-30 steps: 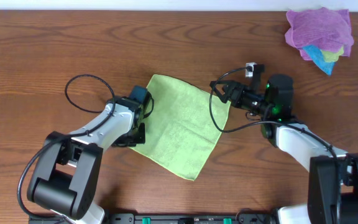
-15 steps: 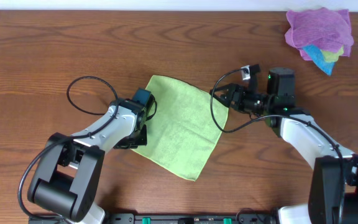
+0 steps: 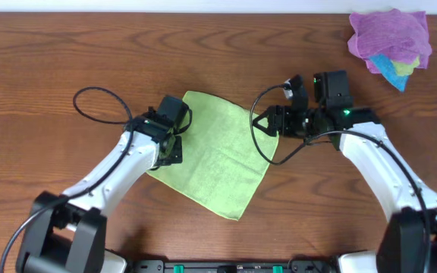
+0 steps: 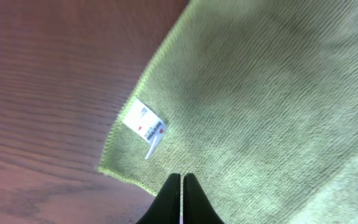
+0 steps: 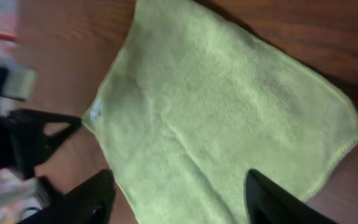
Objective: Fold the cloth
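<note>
The cloth (image 3: 218, 155) is light lime-green and lies flat on the wooden table as a diamond. Its small white tag (image 4: 145, 124) sits at the left corner. My left gripper (image 3: 170, 150) is over the cloth's left part, just inside that corner. In the left wrist view its tips (image 4: 181, 178) are shut with nothing showing between them. My right gripper (image 3: 268, 121) stands open at the cloth's right corner. In the right wrist view it (image 5: 179, 190) straddles the cloth's edge, one finger (image 5: 95, 196) on each side.
A heap of purple, blue and yellow-green cloths (image 3: 391, 39) lies at the back right corner. A black cable loop (image 3: 97, 106) hangs above the table left of the left arm. Another cable (image 3: 264, 144) hangs over the cloth's right edge.
The right gripper has shifted slightly toward me over the cloth's right corner and its jaws have narrowed. The left arm has stretched out, its wrist turning over the left corner. The cloth lies as before.
</note>
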Robot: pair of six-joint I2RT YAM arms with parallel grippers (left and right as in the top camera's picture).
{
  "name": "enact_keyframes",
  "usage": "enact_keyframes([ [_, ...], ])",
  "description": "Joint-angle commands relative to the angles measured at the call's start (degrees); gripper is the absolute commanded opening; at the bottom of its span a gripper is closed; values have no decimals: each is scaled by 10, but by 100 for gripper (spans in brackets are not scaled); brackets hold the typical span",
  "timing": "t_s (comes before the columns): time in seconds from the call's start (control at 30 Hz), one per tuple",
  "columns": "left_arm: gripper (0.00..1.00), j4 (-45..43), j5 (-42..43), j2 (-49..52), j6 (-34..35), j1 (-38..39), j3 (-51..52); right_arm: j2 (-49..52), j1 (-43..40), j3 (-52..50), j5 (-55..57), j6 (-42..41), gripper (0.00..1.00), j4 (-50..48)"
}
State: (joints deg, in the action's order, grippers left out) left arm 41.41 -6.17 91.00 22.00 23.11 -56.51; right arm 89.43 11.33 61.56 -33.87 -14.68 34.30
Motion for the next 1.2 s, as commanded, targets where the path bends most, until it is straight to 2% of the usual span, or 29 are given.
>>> enact_keyframes([
  [0.0, 6, -2, -28, -3, -12, 2, -12, -15, 35, 10, 100, 23, 49, 32],
  [0.07, 6, -7, -28, -3, -12, 2, -11, -14, 54, 9, 128, 23, 4, 50],
  [0.1, 6, -12, -28, -3, -12, 2, -10, -13, 62, 9, 143, 19, 2, 54],
  [0.37, 6, -54, -25, 4, -17, 2, -9, 30, 101, 9, 276, -4, 2, 61],
  [0.7, 6, -59, -17, 56, -27, 2, -9, 133, 100, 9, 287, -16, 2, -6],
  [1.17, 6, -80, -17, 102, -38, 2, -9, 159, 97, 9, 337, -23, 2, -46],
])
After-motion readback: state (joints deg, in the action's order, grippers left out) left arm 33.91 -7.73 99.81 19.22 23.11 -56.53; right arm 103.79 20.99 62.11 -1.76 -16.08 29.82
